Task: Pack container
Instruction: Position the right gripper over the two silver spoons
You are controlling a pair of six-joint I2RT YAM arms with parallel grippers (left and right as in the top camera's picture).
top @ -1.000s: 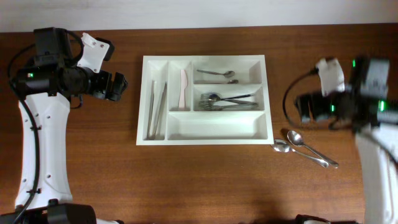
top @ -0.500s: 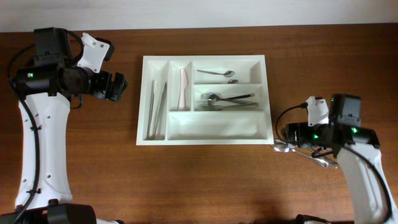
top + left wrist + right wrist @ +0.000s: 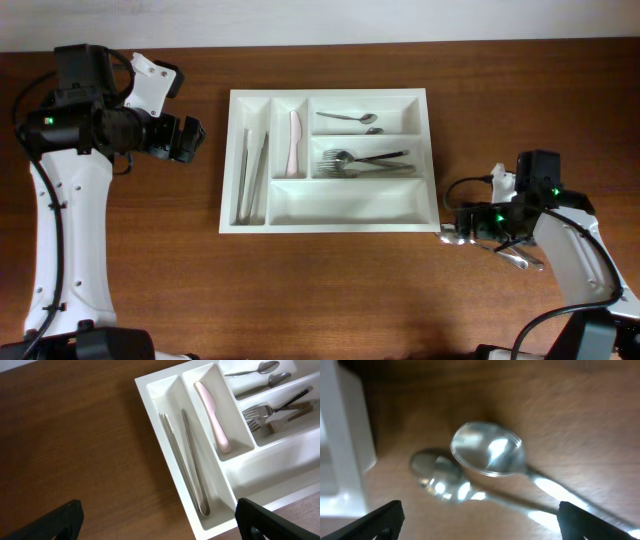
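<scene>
Steel glints under our right gripper (image 3: 480, 517). Its fingers stand wide apart, holding nothing, low over the loose spoons (image 3: 487, 455). These lie against each other on the wooden table (image 3: 330, 290), just beside the lower right corner of the white container (image 3: 329, 95). We judge the trouble lies in that contact: closing here could pinch both together, or lift one and drag its neighbour. Thin polished handles lying flat may also slip free, and a finger could nudge the container's wall. Our left gripper (image 3: 159, 519) hangs spread and empty off the container's left side. We count two loose spoons, two stored spoons (image 3: 347, 118), one pink knife (image 3: 294, 142), one pair of tongs (image 3: 250, 175), a cluster of forks (image 3: 365, 160) we cannot count, and one bare long compartment.
</scene>
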